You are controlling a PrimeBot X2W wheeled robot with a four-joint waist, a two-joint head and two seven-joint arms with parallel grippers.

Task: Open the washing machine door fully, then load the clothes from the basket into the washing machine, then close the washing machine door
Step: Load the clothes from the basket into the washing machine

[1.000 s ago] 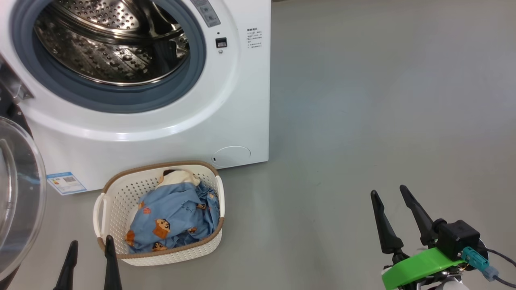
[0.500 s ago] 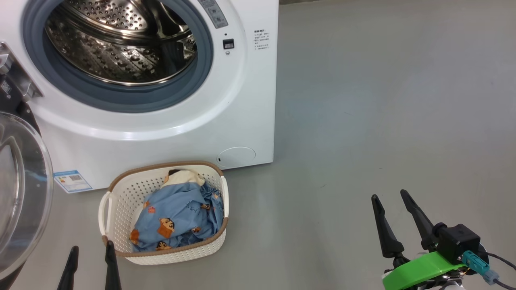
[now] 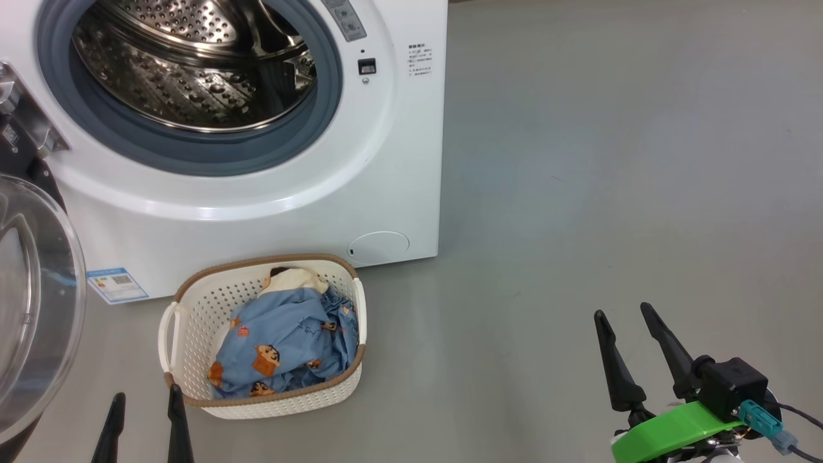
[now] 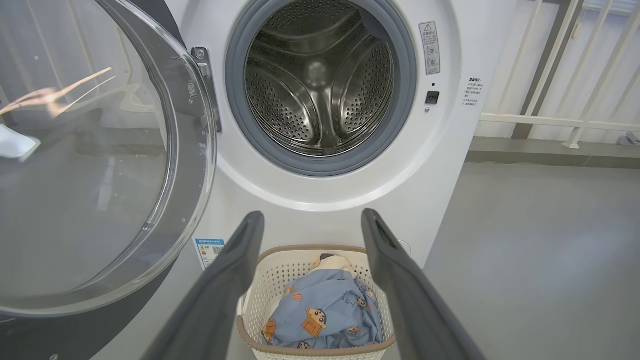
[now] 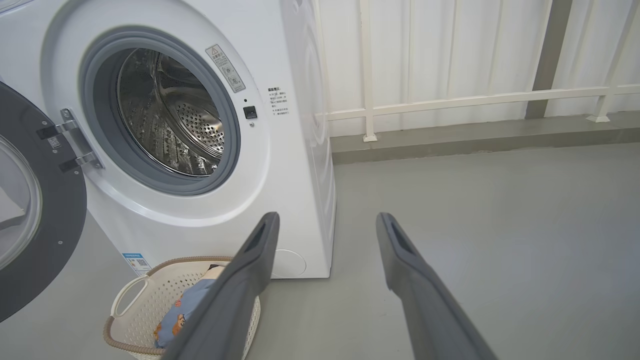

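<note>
The white washing machine (image 3: 398, 167) stands at the upper left with its steel drum (image 3: 193, 71) bare. Its door (image 3: 32, 302) hangs swung open at the left edge, glass bowl facing me; in the left wrist view the door (image 4: 90, 165) fills the left side. On the floor in front sits the cream basket (image 3: 193, 315), with the light-blue printed clothes (image 3: 283, 344) and a cream piece (image 3: 292, 280) heaped inside. My left gripper (image 3: 144, 402) is open just in front of the basket's near-left corner. My right gripper (image 3: 622, 312) stands open over bare floor, far to the right.
Grey floor (image 3: 611, 161) stretches to the right of the machine. A white railing (image 5: 450, 100) and a low kerb run along the wall behind. The open door takes up the room on the machine's left.
The head camera has shifted, so the machine and basket sit slightly further right in the picture. Both grippers stay open and hold about the same place.
</note>
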